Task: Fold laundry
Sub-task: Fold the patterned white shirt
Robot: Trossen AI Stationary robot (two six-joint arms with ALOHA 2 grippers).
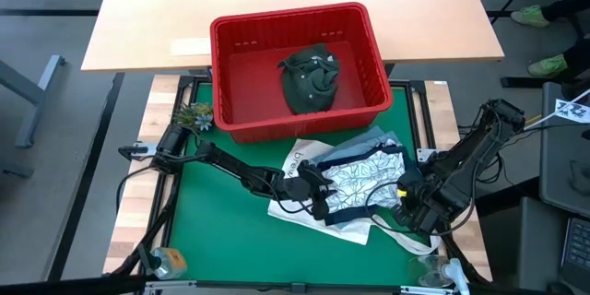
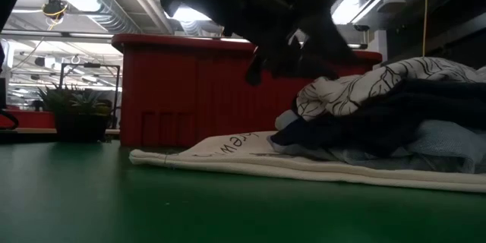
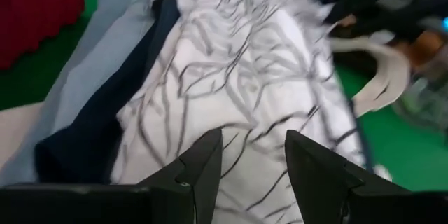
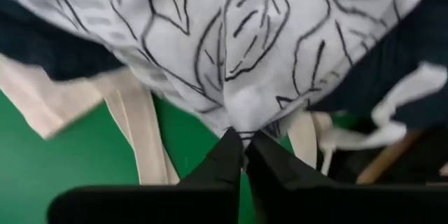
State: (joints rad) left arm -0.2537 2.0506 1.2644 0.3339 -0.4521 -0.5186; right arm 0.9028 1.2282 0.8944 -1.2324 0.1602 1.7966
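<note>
High view: your laundry pile sits at five o'clock on the green mat [image 1: 221,230], leaf-print garment [image 1: 364,177] on top, one olive garment [image 1: 311,77] in the red basket [image 1: 378,74] at twelve. Low view: the pile rests on the tote bag [image 2: 250,156], so a lift may drag it along. Left wrist view: the left gripper [image 3: 253,155] hangs spread above the print. Right wrist view: the right gripper [image 4: 244,148] pinches the print's hem; a thin bite could slip or snag the strap [image 4: 136,133].

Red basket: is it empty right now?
No. A dark olive garment lies bunched inside the red basket, seen in the high view.
</note>
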